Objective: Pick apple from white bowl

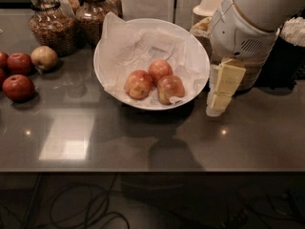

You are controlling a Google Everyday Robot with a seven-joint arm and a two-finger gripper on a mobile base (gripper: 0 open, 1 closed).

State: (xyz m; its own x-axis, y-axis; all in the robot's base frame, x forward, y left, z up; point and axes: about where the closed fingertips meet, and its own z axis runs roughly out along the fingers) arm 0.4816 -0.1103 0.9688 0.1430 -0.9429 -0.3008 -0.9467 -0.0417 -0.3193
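The white bowl [102, 56] stands at the middle back of the grey counter, lined with crumpled white paper [143, 44]. Three red-yellow apples lie in it: one at the left [139, 84], one behind [160, 70] and one at the right [170, 88]. My gripper [216, 107] hangs from the big white arm [243, 27] at the upper right. It points down just outside the bowl's right rim, well above the counter, and holds nothing that I can see.
Two glass jars [51, 30] [97, 13] stand behind the bowl at the left. Loose apples [18, 87] [44, 57] lie at the left edge. Stacked beige bowls [209, 4] are mostly hidden behind my arm. A dark container [288, 56] stands at the far right.
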